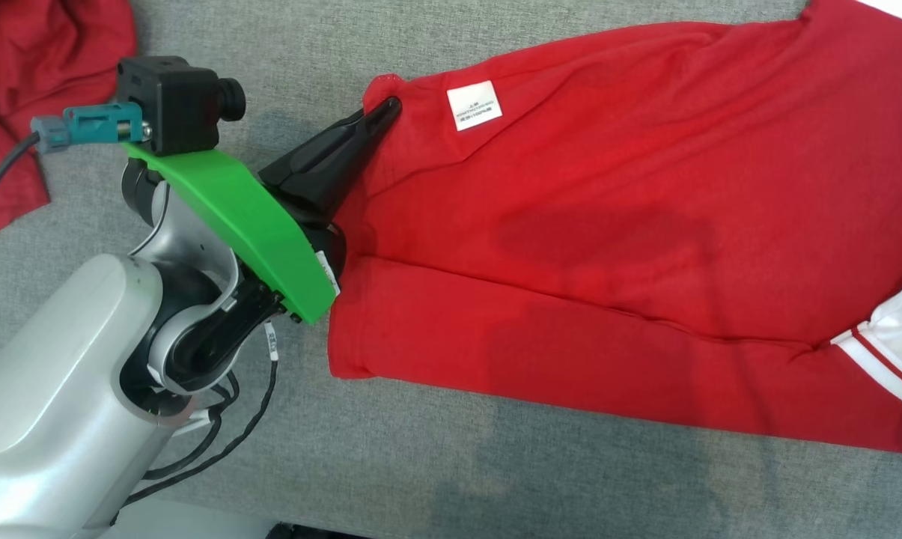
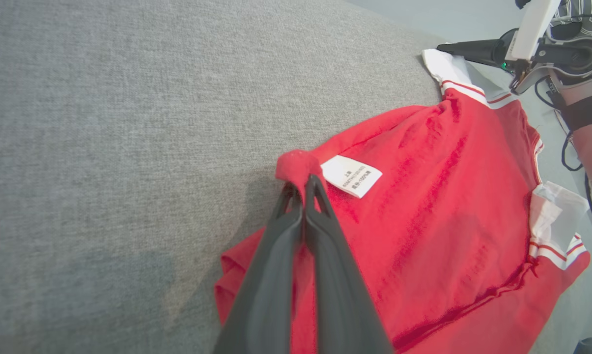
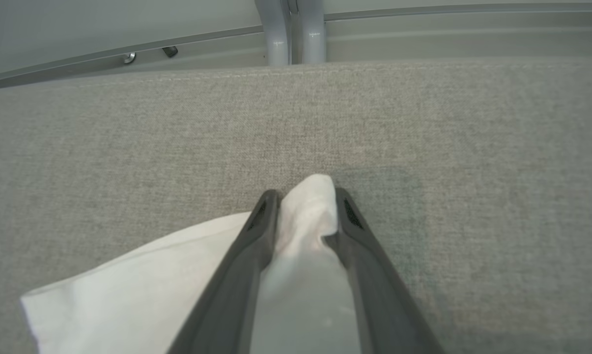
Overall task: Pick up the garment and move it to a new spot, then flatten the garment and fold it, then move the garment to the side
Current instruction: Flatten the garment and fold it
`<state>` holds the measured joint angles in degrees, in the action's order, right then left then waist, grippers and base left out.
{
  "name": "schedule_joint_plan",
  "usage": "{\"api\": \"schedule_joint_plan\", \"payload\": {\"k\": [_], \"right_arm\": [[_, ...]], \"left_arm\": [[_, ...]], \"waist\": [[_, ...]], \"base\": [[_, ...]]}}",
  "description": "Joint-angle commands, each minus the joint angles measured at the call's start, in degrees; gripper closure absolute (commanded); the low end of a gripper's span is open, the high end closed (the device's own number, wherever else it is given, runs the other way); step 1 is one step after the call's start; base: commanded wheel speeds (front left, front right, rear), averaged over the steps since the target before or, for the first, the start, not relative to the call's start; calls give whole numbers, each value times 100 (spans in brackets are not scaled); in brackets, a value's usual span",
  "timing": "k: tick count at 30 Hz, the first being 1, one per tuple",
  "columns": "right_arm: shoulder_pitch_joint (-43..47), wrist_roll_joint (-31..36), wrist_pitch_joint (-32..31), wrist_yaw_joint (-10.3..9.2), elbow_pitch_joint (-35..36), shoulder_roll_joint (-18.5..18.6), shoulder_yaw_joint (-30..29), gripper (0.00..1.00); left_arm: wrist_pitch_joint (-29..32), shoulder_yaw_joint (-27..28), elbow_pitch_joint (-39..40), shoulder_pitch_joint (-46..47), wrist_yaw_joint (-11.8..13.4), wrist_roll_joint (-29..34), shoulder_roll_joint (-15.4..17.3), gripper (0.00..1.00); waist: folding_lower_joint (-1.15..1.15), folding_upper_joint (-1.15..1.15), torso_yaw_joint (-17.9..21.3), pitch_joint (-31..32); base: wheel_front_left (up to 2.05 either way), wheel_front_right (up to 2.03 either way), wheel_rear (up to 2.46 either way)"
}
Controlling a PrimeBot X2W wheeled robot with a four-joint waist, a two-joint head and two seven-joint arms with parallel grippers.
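Red garment [image 1: 570, 247] lying spread on grey padded surface [image 1: 436, 449], white label [image 1: 474, 105] facing up; left gripper [image 1: 387, 111] clenched on red corner just beside label; right gripper [image 3: 306, 196] grasping bunched white panel [image 3: 128, 275] at garment's far end

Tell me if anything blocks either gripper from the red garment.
Nothing visible does. The left gripper is pinched shut on a corner of the red sports garment beside its white label; the right gripper has the garment's white panel bunched between its fingers.
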<state>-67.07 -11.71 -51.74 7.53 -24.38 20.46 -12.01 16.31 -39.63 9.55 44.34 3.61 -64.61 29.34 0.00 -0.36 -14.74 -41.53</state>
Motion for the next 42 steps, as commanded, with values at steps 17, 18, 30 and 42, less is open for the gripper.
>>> {"api": "schedule_joint_plan", "payload": {"k": [17,18,30,42], "right_arm": [[772,-1455,1279,-4,1225,-101,337,100],[961,-1638,1365,-4,1385,-62,331,100],[4275,-3088,2112,-3,3686,-162,-261,100],[6315,-3230,2605,-3,4096,-668,-54,100]], "left_arm": [[-315,217,-279,-261,102,-39,196,100],[-359,235,-288,-316,112,-51,211,100],[-779,473,-239,-1170,210,-244,505,100],[-1470,434,-372,-2523,148,-420,485,100]], "waist": [[0,36,412,364],[0,36,453,438],[0,36,1055,1459],[0,36,1305,1943]], "base": [[0,0,0],[0,0,0],[0,0,0],[0,0,0]]}}
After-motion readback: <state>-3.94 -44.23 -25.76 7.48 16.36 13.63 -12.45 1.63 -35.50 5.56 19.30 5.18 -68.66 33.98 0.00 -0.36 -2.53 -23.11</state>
